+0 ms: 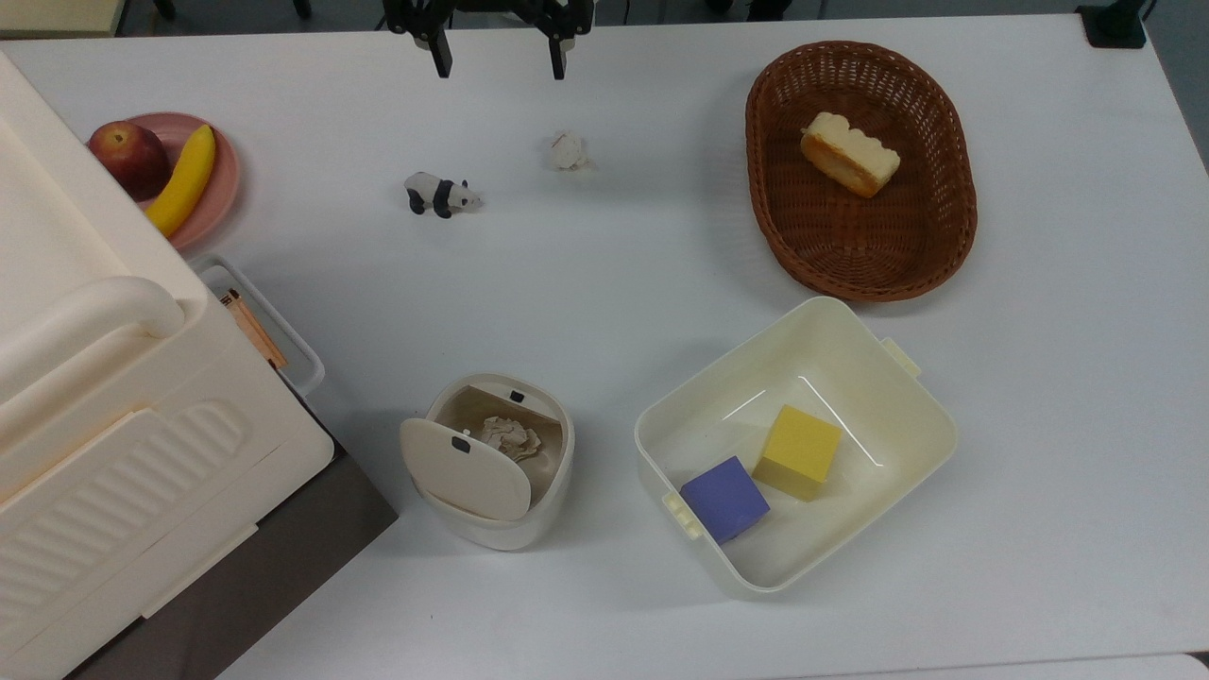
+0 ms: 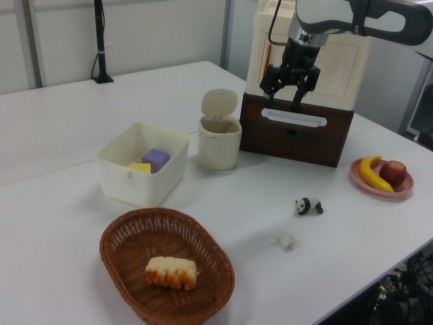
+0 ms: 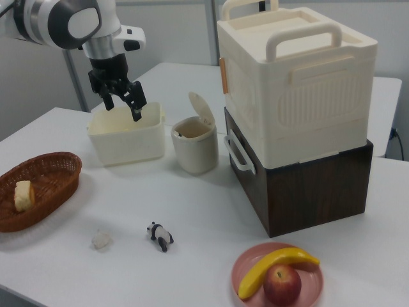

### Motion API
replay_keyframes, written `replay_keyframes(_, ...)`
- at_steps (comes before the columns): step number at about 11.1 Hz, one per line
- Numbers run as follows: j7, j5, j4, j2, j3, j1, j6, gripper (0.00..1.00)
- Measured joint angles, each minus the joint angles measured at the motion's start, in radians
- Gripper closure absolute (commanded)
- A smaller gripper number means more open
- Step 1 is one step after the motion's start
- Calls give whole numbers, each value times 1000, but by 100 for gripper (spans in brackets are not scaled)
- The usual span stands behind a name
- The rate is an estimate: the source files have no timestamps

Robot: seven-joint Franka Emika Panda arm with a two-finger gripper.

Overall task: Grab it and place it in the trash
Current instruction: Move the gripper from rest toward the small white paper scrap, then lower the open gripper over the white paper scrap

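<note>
Your target, the small white paper wad, lies loose on the bare table, in the strip along the edge that runs across the top of the top view, a little toward that edge's middle. It is a crumpled lump with no clear long axis, so any approach angle should serve. Just beside it, toward the top view's left, stands the panda figure, apart from the wad and not touching it; keep them straight, since they are alike in size.

Now the relation that matters: your claw hangs high in the air with nothing in it, its two fingers spread apart. In the top view the wad sits just off the claw's centre, slightly toward the top view's right and a bit further in from the table edge, near the right-hand finger. You need a small sideways shift and then a long straight drop.

The bin waits well apart, toward the opposite long edge of the table, its lid already flipped open and a tan crumple inside. The larger tub with blocks stands to its right in the top view; do not mistake it for the bin.
</note>
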Motion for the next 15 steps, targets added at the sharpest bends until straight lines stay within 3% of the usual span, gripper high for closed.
replay_keyframes(10,-15,0,-81,-18,14,0,-60,0)
replay_keyframes(15,112,0,-361,-134,24,-12,113,0)
